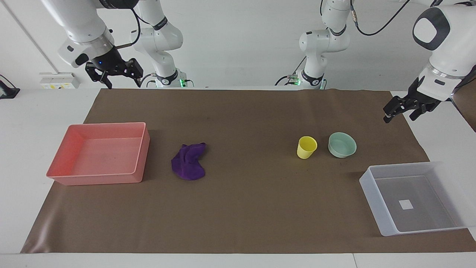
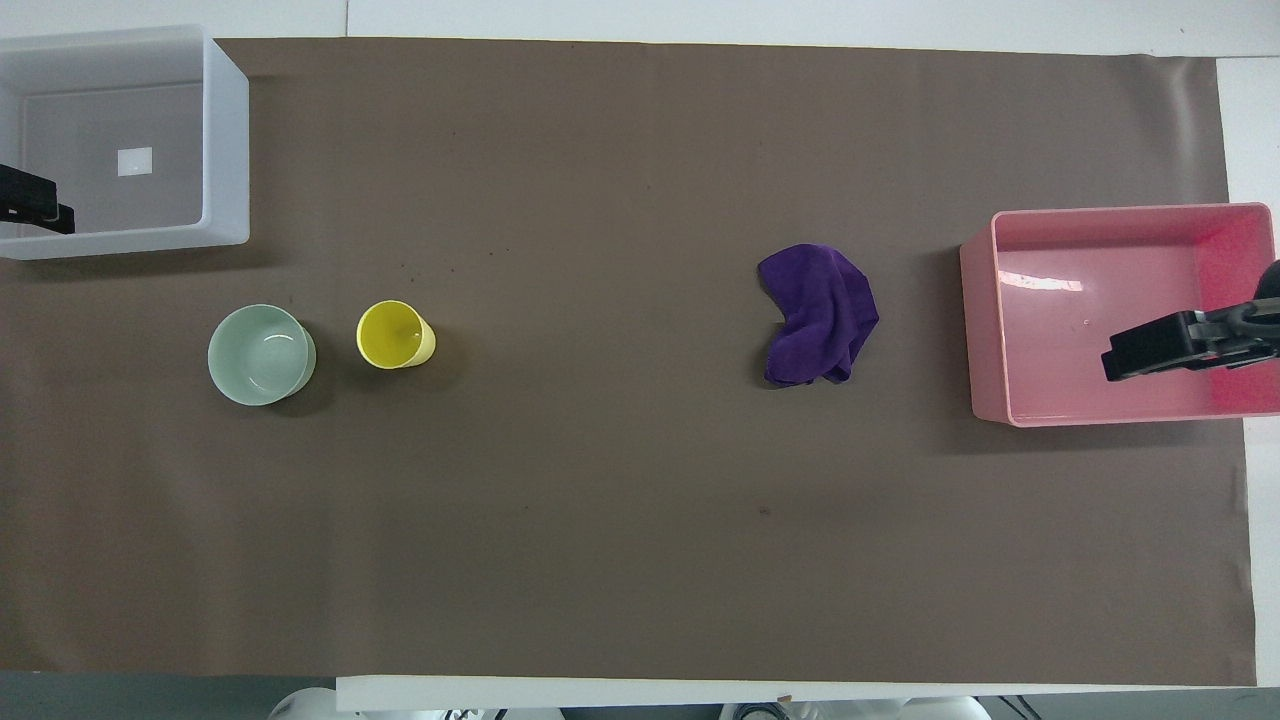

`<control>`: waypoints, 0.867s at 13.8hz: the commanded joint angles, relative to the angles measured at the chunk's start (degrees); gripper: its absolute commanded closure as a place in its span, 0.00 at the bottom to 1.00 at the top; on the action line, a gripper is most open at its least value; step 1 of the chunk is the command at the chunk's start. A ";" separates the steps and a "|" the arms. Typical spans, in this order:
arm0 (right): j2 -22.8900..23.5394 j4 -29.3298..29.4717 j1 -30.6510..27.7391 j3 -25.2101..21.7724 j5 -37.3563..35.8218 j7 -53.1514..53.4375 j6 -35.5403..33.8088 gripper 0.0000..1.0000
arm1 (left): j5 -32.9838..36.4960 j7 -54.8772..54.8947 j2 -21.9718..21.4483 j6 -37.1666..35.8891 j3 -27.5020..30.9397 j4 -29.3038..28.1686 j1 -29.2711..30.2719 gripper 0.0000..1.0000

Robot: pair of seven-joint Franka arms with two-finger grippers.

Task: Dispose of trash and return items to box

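The purple rag (image 1: 189, 166) (image 2: 818, 315) lies crumpled on the brown mat, beside the pink tray. The yellow cup (image 1: 306, 147) (image 2: 395, 335) stands upright next to the mint-green bowl (image 1: 342, 144) (image 2: 261, 354), toward the left arm's end. The translucent box (image 1: 372, 193) (image 2: 228, 130), with a white square on its floor, is farther from the robots than the bowl and holds nothing. My left gripper (image 1: 401, 117) (image 2: 40, 205) hangs open in the air, over the box's rim in the overhead view. My right gripper (image 1: 122, 82) (image 2: 1150, 350) hangs open in the air, over the pink tray.
The pink tray (image 1: 143, 149) (image 2: 980, 330) sits at the right arm's end of the mat with nothing in it. The brown mat (image 1: 245, 208) covers most of the white table.
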 commanded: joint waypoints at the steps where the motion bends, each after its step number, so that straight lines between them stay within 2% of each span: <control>1: 3.86 3.13 -0.72 -0.29 -1.44 -2.41 0.07 0.01 | 1.07 -0.38 -1.06 -0.86 0.02 -0.70 -0.49 0.00; 3: 3.95 2.07 -0.46 -0.29 -1.35 -2.24 2.10 0.01 | 1.07 -0.64 -2.46 0.53 0.02 -3.32 -0.58 0.00; 6: 3.68 1.36 -0.20 -0.20 -1.00 -1.97 1.94 0.01 | 0.98 -2.04 -9.30 14.38 0.02 -21.64 -0.75 0.00; 7: 3.42 0.84 -0.20 -0.29 -1.00 -1.97 2.11 0.01 | 0.98 -3.09 -10.02 18.26 0.02 -26.32 -1.28 0.00; 10: 3.16 0.13 -0.28 -0.20 -0.74 -1.88 2.11 0.01 | 0.98 -3.63 -9.06 22.32 0.02 -34.69 -1.28 0.00; 12: 2.63 -1.01 -0.02 -0.20 -0.65 -1.01 3.86 0.01 | 0.98 -3.54 -8.54 31.08 0.02 -41.01 -1.28 0.00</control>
